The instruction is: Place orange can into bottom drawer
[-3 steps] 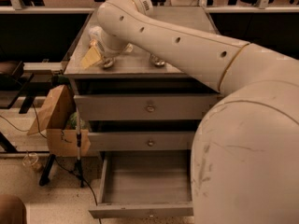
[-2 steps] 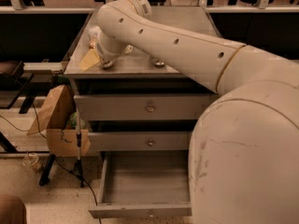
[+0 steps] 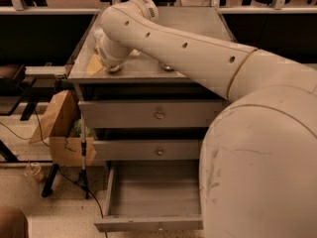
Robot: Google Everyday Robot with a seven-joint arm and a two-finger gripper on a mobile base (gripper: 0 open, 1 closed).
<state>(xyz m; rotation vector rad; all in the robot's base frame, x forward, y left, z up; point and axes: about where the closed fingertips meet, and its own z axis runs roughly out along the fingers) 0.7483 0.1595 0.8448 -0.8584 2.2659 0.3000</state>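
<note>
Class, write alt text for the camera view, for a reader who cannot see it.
A cream robot arm reaches across a grey three-drawer cabinet, with its gripper low over the cabinet top, towards the left of the picture. Below, the bottom drawer is pulled open.

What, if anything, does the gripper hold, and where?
Cannot tell: the gripper, left on the grey metal cabinet top, is mostly hidden behind the cream arm.
</note>
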